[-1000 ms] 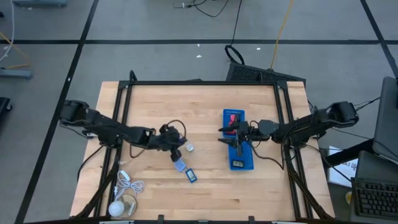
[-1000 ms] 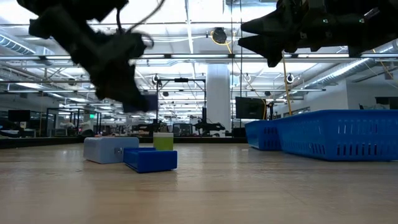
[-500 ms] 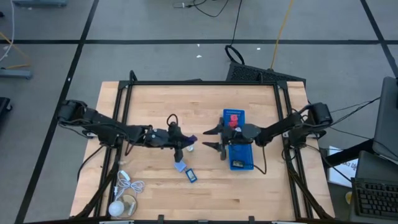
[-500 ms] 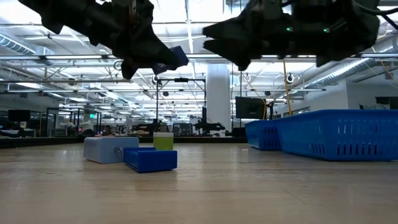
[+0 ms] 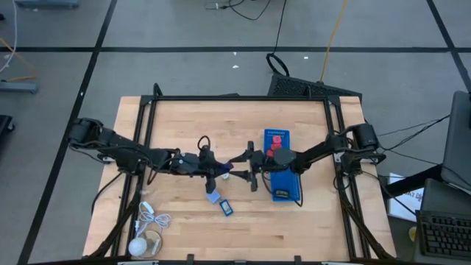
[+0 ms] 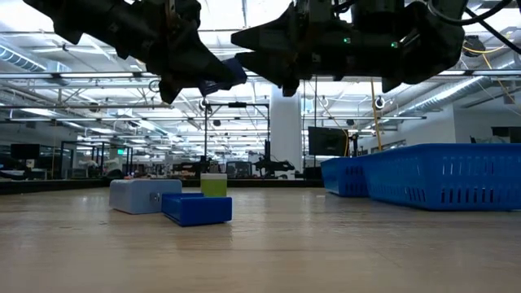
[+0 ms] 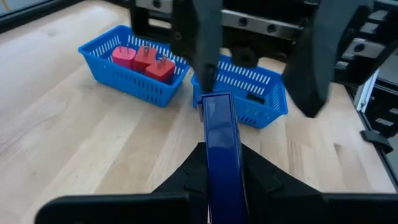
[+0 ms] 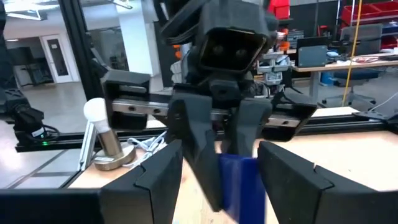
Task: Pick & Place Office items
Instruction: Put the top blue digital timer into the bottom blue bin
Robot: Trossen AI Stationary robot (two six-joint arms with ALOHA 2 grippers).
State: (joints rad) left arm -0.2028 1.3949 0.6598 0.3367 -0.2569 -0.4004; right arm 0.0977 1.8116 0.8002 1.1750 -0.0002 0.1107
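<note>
Above the middle of the counter (image 5: 184, 121), the left pincer (image 5: 221, 170) is clamped on a dark blue office item (image 7: 221, 146), lifted clear of the wood. The right pincer (image 5: 246, 168) faces it with its fingers (image 8: 283, 168) spread to either side of the item's free end, not closed on it.

Glossy blue plastic piece (image 7: 221, 143), pale wood table (image 5: 184, 125).

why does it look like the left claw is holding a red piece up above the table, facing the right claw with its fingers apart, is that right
Not quite: the piece is blue, not red. The left wrist view shows the left claw shut on a blue piece, held above the table and facing the right claw, whose fingers stand apart. The red pieces lie in a blue tray.
</note>
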